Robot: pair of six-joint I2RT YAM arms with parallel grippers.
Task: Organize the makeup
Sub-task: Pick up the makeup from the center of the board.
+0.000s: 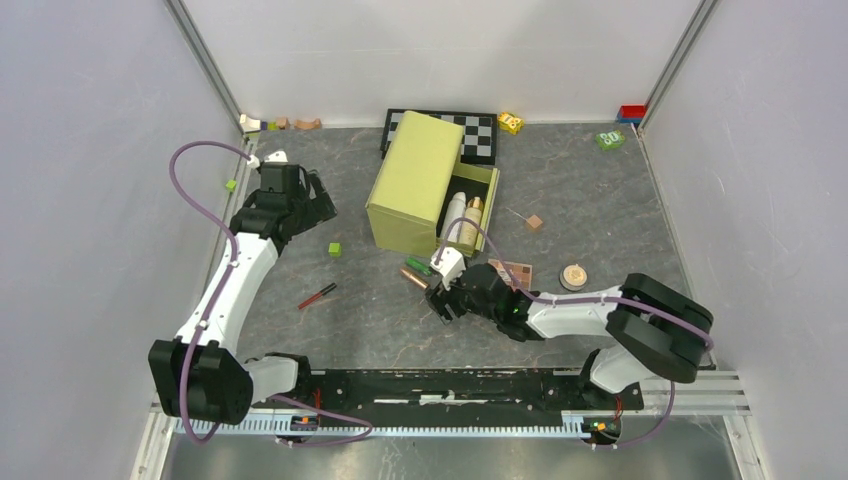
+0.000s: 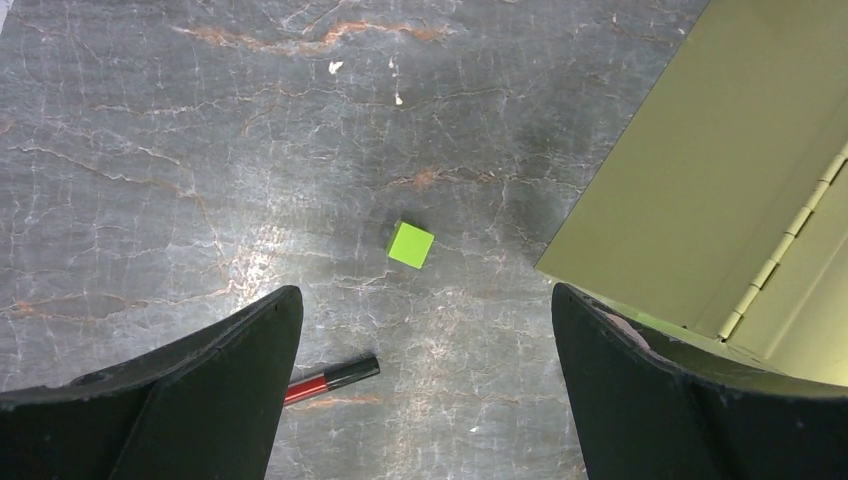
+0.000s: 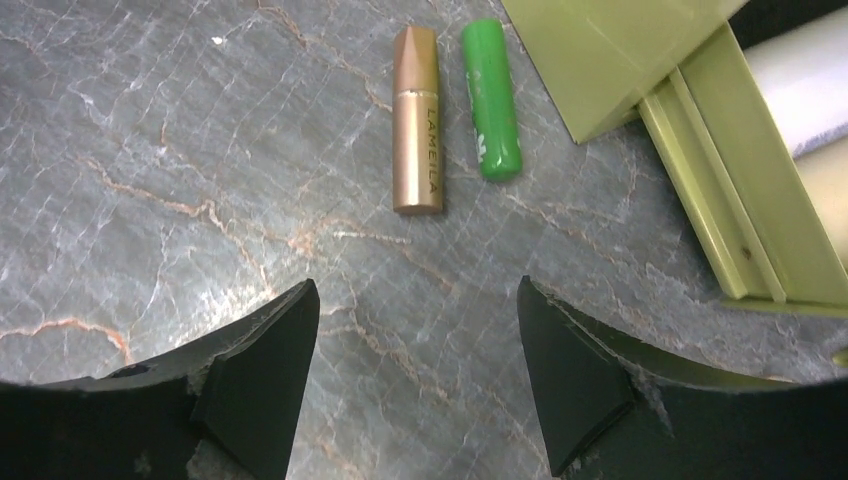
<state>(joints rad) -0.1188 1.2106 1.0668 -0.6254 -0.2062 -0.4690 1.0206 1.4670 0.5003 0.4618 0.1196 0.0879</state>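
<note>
The green tube [image 3: 490, 100] looks glossy plastic, the bronze tube [image 3: 417, 120] satin metallic.

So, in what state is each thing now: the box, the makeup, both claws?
Olive box: lid open.
White bottle: lying inside the box.
Beige bottle: lying inside the box.
Bronze tube: lying outside the box.
Green tube: lying beside it.
Red pencil: lying outside.
Left claw: open, empty.
Right claw: open, empty.

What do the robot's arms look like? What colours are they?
The left arm and the right arm look the same: white tube-shaped links with chunky black joints. A thin purple cable loops along each one. The left gripper and the right gripper each end in two broad black fingers, curved and pointed a bit like claws.
</note>
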